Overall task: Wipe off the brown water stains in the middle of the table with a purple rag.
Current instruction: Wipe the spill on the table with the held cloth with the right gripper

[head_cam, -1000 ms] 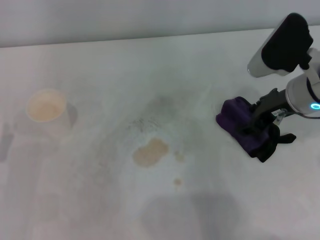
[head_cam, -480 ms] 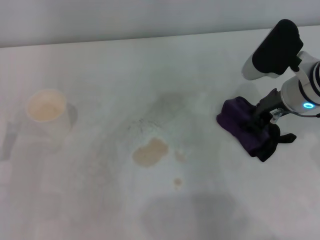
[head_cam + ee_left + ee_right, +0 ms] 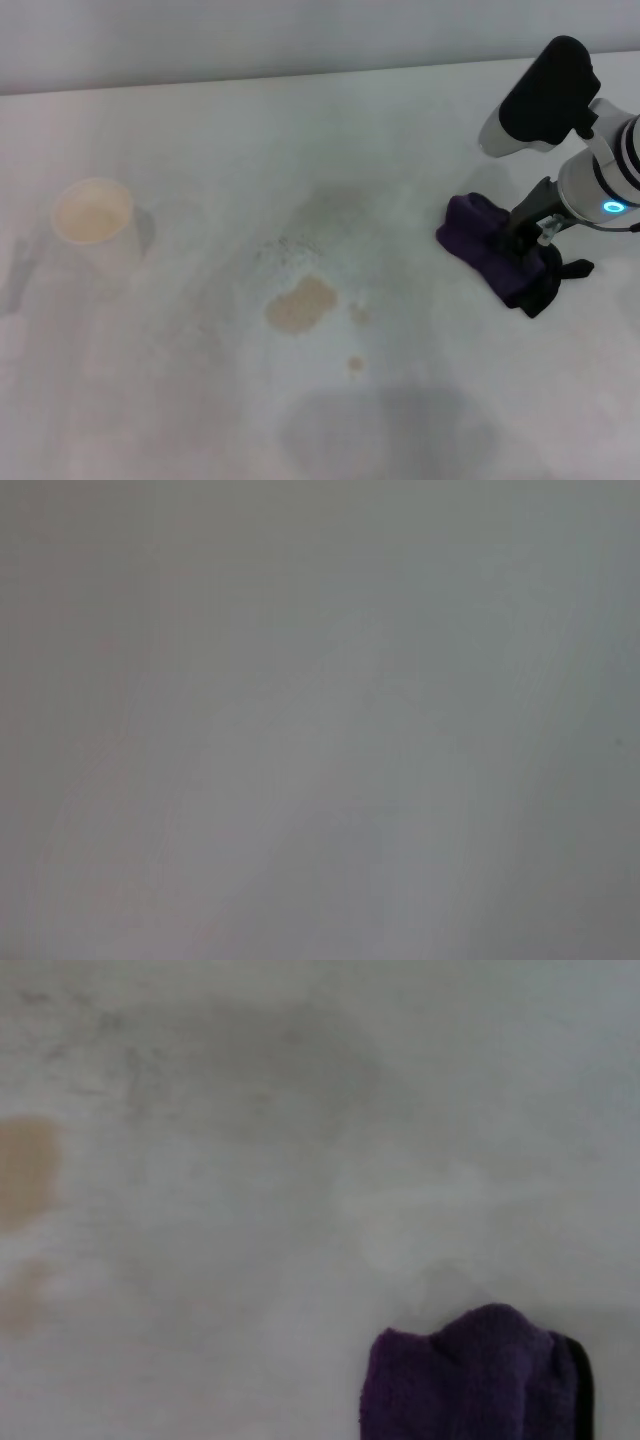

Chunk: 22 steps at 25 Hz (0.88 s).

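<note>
Purple rag (image 3: 497, 255) is seen bunched on the right side of the table (image 3: 200, 400), with the right gripper (image 3: 527, 248) set down into its middle; cloth is bulged on both sides of the dark fingers, but whether they are clamped on it cannot be told. A short black loop is seen sticking out of the rag on the side of the gripper away from the table's centre. In the right wrist view the rag (image 3: 470, 1375) is shown as a dark purple hump with black edging along one side, lying on white tabletop.

Brown water stains (image 3: 300, 305) are found well to the left of the gripper, near the table's middle: one tan blotch with two small drops beside and below it. Bare white surface is left between rag and stains, crossed only by a faint grey speckled smudge (image 3: 290, 248) above the blotch. Farther left still, well beyond the stains, a pale cup (image 3: 95, 225) is stood upright. The table's far edge is seen above the gripper. Left arm is not seen in the head view; only plain grey is shown by its wrist camera.
</note>
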Each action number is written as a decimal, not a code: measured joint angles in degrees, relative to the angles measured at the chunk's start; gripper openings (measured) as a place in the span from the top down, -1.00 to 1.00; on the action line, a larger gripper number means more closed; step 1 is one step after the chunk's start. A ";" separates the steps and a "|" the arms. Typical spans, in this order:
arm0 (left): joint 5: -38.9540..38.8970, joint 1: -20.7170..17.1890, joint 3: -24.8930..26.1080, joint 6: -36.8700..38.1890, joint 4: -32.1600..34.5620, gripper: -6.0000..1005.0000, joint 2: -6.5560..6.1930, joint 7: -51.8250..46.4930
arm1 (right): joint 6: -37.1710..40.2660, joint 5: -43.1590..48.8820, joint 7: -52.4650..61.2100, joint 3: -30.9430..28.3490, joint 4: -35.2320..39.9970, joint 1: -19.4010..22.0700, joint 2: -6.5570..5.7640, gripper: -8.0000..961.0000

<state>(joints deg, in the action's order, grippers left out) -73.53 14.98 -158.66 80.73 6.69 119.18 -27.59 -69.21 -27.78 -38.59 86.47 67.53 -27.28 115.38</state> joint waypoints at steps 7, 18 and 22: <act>-0.22 0.12 0.03 -0.06 -0.17 -0.76 -0.07 0.00 | -12.68 -13.47 -10.56 3.72 6.25 -0.63 0.14 0.74; -0.30 0.73 0.02 -0.12 -0.19 -0.76 -0.01 0.00 | -5.50 -22.26 -13.58 23.04 1.43 -6.13 0.71 0.79; -0.30 0.74 0.02 -0.14 -0.18 -0.76 0.00 0.00 | -0.62 -22.74 -13.09 24.19 -0.10 -6.80 0.69 0.79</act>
<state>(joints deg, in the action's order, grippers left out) -73.83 15.73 -158.64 80.59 6.51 119.18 -27.59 -69.83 -50.52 -51.68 110.66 67.43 -34.08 116.07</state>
